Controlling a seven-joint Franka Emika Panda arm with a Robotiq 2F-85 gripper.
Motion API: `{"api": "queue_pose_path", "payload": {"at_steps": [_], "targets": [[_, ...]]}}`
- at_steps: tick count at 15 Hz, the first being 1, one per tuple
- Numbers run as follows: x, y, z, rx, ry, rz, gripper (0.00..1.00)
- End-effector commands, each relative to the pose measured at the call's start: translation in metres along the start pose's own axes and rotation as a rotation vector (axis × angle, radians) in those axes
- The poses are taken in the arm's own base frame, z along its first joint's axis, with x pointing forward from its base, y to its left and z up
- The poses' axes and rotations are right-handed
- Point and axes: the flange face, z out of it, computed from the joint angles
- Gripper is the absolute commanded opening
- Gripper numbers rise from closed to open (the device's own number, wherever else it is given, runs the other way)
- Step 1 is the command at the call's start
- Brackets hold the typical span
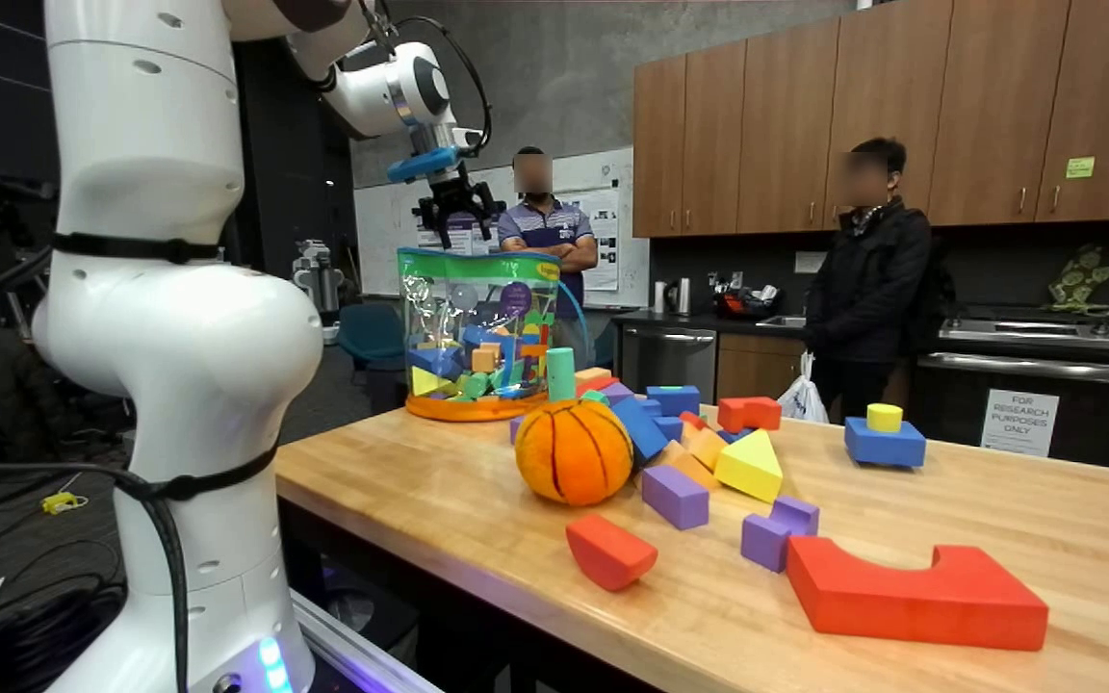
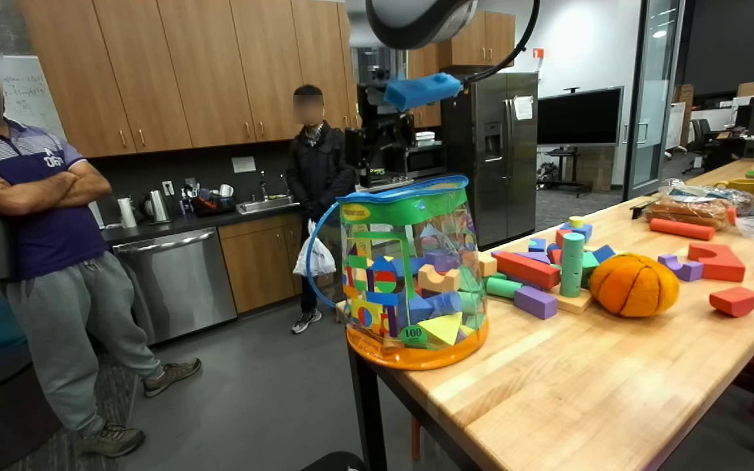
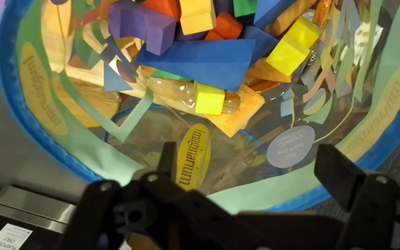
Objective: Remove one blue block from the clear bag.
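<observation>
Above the clear bag (image 1: 479, 267), claw (image 3: 246, 152) spread wide, empty

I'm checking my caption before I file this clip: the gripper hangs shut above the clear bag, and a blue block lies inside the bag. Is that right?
Not quite: the gripper is open, not shut; the wrist view shows its fingers spread well apart. The rest stands: it hangs above the clear bag, and a blue block lies inside the bag.
</observation>
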Motion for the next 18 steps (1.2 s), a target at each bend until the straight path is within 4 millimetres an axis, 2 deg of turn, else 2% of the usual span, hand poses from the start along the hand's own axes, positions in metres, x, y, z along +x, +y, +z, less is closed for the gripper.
{"api": "queue_pose_path", "payload": {"at_steps": [1, 3, 5, 12, 14, 15, 18], "targets": [[-0.003, 0.021, -0.002, -0.052, 0.047, 0.095, 1.0], [-0.01, 0.035, 0.004, -0.046, 0.047, 0.148, 1.0], [-0.016, 0.04, 0.014, -0.013, 0.041, 0.166, 1.0], [-0.056, 0.03, 0.072, 0.096, -0.01, 0.193, 1.0], [-0.065, 0.029, 0.082, 0.106, 0.009, 0.199, 1.0], [-0.049, 0.024, 0.083, 0.091, -0.015, 0.186, 1.0], [-0.058, 0.024, 0.092, 0.093, -0.007, 0.185, 1.0]]}}
